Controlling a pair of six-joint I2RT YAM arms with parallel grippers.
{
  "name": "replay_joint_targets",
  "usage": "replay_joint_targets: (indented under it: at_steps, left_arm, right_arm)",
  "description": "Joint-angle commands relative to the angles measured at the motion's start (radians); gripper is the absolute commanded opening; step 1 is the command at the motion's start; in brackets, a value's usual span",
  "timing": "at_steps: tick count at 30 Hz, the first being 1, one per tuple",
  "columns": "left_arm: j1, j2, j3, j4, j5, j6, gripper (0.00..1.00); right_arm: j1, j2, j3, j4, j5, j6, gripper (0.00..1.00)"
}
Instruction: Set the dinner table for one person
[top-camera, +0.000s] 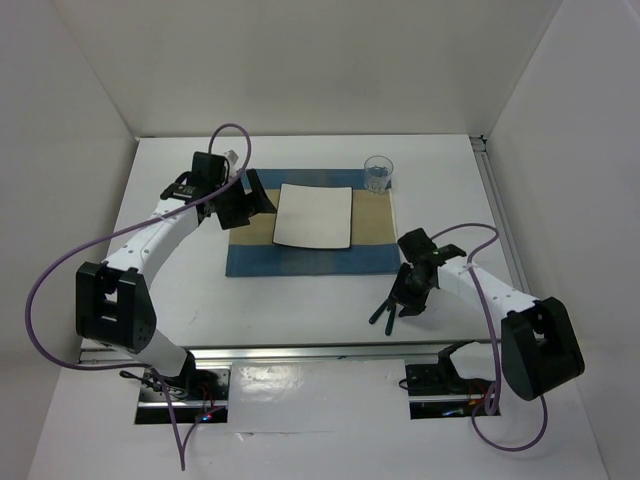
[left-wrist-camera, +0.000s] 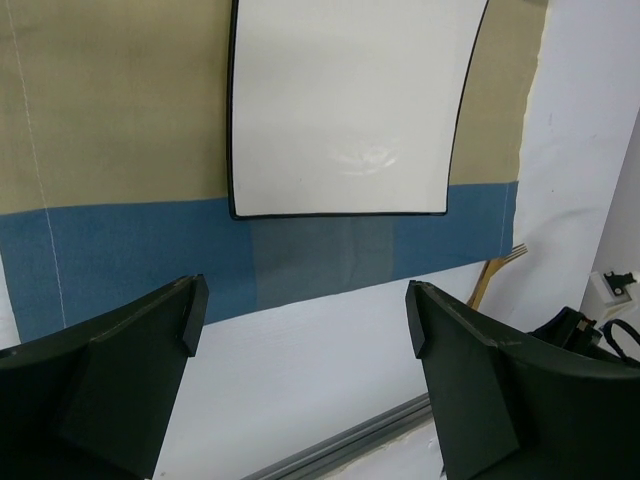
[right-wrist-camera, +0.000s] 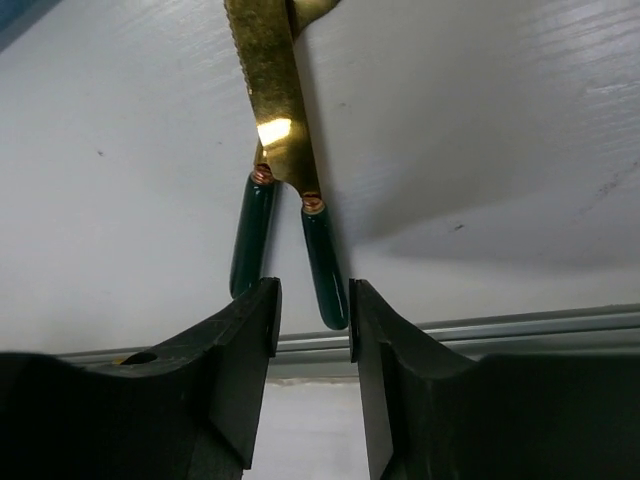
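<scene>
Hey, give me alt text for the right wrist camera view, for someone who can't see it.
Gold-coloured metal cutlery with two slim dark green handles lies on the plain matte-white tabletop, handle ends toward the camera. The right gripper, with black fingers and a visible gap between them, sits at the tip of one handle.

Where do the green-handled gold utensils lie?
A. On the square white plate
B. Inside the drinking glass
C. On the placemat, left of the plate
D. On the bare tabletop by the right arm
D: the green-handled utensils lie on the white dinner table, just ahead of the right fingers, off the placemat and the plate.
</scene>
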Motion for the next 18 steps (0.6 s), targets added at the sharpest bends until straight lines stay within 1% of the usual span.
replay_joint_targets:
  at_steps: [1, 4, 7, 13, 18]
  left_arm:
    - [-0.004, -0.012, 0.011, -0.018, 0.037, 0.028, 1.00]
    - [-0.004, -0.012, 0.020, -0.036, 0.037, 0.037, 0.99]
    - [-0.004, -0.001, 0.040, -0.046, 0.037, 0.055, 0.99]
    - [-0.004, 0.019, 0.051, -0.046, 0.055, 0.055, 0.99]
    - [-0.004, 0.019, 0.051, -0.035, 0.066, 0.055, 0.98]
  right_arm:
    - [0.016, 0.022, 0.000, 0.069, 0.001, 0.033, 0.44]
    - [0.025, 0.034, -0.021, 0.103, 0.001, 0.033, 0.40]
    - [0.034, 0.071, -0.030, 0.112, 0.021, 0.042, 0.40]
    - [0.044, 0.080, -0.049, 0.123, 0.043, 0.042, 0.39]
    - [0.044, 0.080, -0.049, 0.123, 0.063, 0.042, 0.29]
